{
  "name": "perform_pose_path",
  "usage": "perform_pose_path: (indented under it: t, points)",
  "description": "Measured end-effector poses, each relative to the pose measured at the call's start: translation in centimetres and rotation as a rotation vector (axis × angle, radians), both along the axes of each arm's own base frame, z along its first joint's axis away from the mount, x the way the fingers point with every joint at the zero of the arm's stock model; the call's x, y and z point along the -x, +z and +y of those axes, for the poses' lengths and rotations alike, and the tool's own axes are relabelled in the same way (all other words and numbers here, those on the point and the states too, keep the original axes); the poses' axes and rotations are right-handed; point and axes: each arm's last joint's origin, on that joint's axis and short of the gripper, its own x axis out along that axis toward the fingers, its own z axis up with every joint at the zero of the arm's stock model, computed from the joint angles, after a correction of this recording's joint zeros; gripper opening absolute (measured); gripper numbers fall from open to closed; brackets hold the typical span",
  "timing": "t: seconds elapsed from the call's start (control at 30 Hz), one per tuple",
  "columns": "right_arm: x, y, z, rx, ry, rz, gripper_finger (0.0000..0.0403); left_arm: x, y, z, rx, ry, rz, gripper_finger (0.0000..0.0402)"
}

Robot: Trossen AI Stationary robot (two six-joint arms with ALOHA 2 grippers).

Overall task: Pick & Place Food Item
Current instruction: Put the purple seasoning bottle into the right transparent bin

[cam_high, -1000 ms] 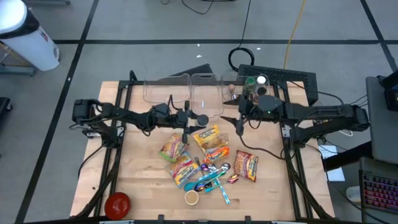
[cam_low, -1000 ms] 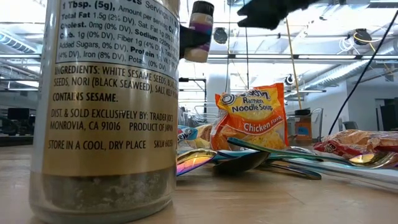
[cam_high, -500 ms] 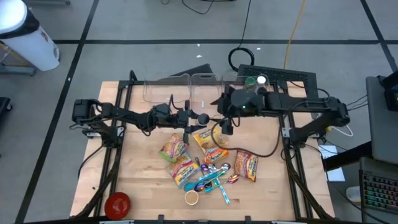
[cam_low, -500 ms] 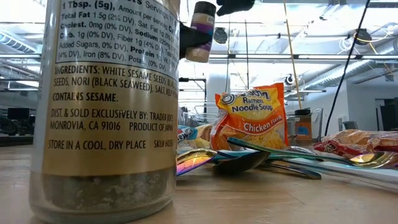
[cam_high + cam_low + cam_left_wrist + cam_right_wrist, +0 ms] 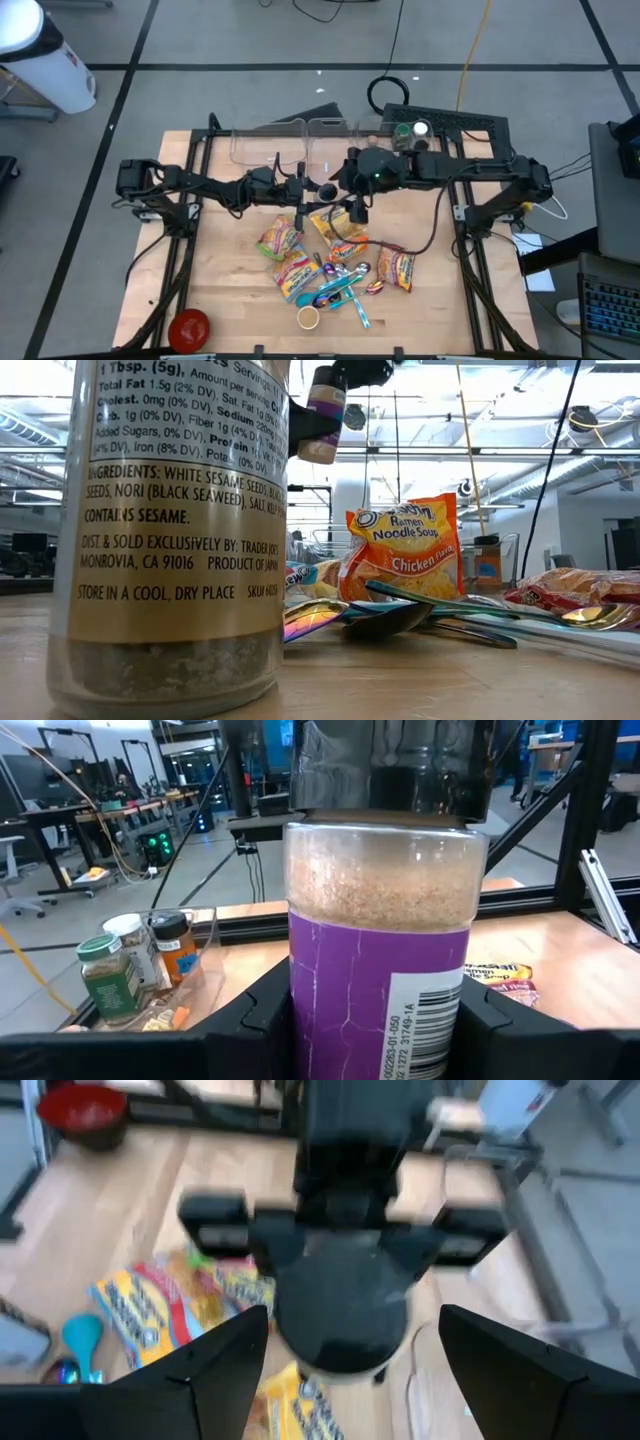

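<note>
I see the wooden bench (image 5: 230,300) filling the middle of the high view, with both arms reaching in from 9 and 3 o'clock to meet near its centre. At 12 o'clock sit two clear plastic bins (image 5: 300,145), and just past them at 1 o'clock a cluster of small spice jars (image 5: 410,135). Below centre, toward 6 o'clock, lies a heap of ramen noodle packets (image 5: 335,225) with coloured spoons (image 5: 345,290) on their near side; a small cup (image 5: 308,318) sits at 6 o'clock and a red bowl (image 5: 188,327) at 7 o'clock.

My left claw (image 5: 318,192) is clamped part-way closed on a purple-labelled seasoning jar (image 5: 375,970), holding it up above the bench just over the packets; its two fingers (image 5: 250,1020) press the jar's sides. The jar's black cap (image 5: 340,1315) faces my right claw (image 5: 355,205), which stands wide open right beside the cap, its fingers either side and holding nothing.

In the low view a large sesame seasoning jar (image 5: 170,530) stands close at 9 o'clock, with a chicken ramen packet (image 5: 405,550) behind the spoons.
</note>
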Motion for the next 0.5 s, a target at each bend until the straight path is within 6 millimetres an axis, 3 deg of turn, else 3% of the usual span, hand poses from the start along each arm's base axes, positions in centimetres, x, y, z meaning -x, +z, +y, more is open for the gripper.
perform_pose_path:
  t: [0.23, 0.5]
  points:
    - [-1.1, -1.6, 0.0, 0.005, 0.009, 0.055, 0.0291, 0.0, 0.0, 0.0, 0.0, 0.0, 0.0, 0.0159]
    - [-1.6, -1.2, 0.0, 0.02, 0.018, 0.005, 0.0284, 0.0, -0.1, 0.0, 0.001, 0.0, 0.008, 0.0163]
